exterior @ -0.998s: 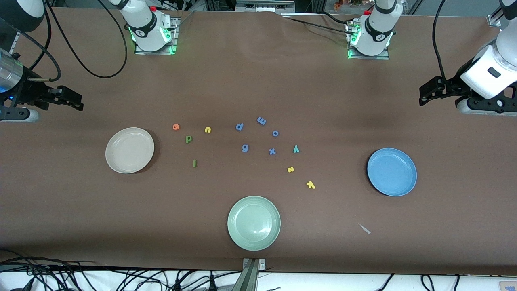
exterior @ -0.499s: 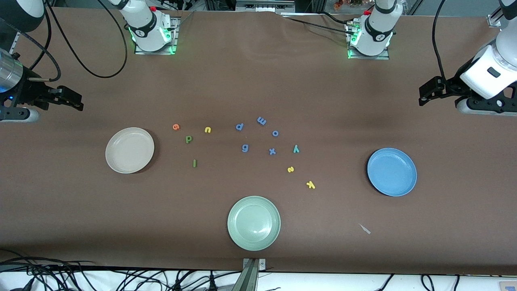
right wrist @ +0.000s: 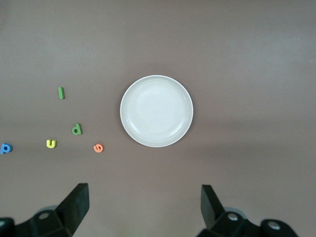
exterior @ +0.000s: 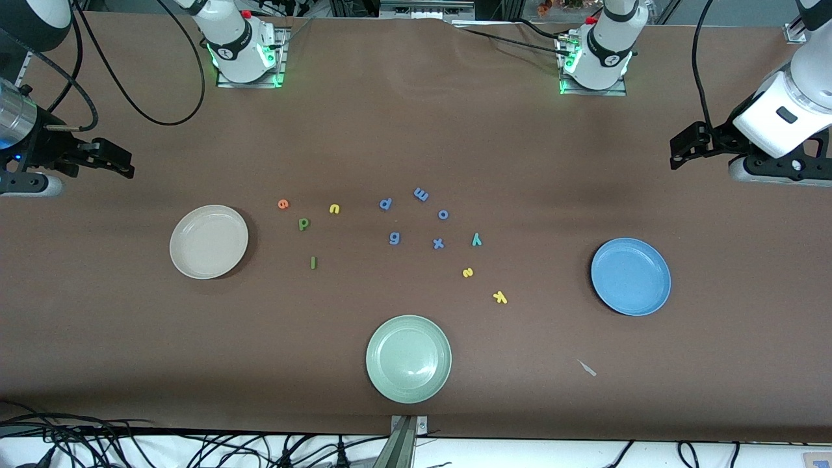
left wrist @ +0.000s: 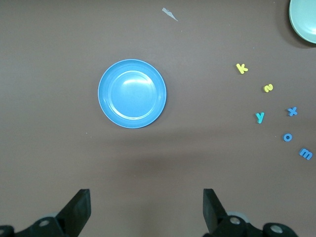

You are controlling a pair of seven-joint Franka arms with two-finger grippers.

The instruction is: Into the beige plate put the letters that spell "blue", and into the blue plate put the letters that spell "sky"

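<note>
The orange e [exterior: 283,204], dark green b [exterior: 303,223], yellow u [exterior: 334,208] and green l [exterior: 313,262] lie loose on the table beside the empty beige plate [exterior: 188,260]. Nearer the empty blue plate [exterior: 614,296] lie the teal y [exterior: 476,240], yellow s [exterior: 467,272] and yellow k [exterior: 500,298]. My left gripper [exterior: 679,151] hangs open and empty high over the left arm's end of the table, looking down at the blue plate [left wrist: 114,111]. At the right arm's end, my right gripper [exterior: 129,164] is open and empty, with the beige plate [right wrist: 136,131] below it.
Several periwinkle-blue letters [exterior: 394,238] are scattered mid-table between the two letter groups. A pale green plate [exterior: 383,380] sits near the front edge. A small pale scrap [exterior: 587,368] lies nearer the front camera than the blue plate.
The left arm has crept slightly inward at its end of the table. The right arm, letters and plates have not moved.
</note>
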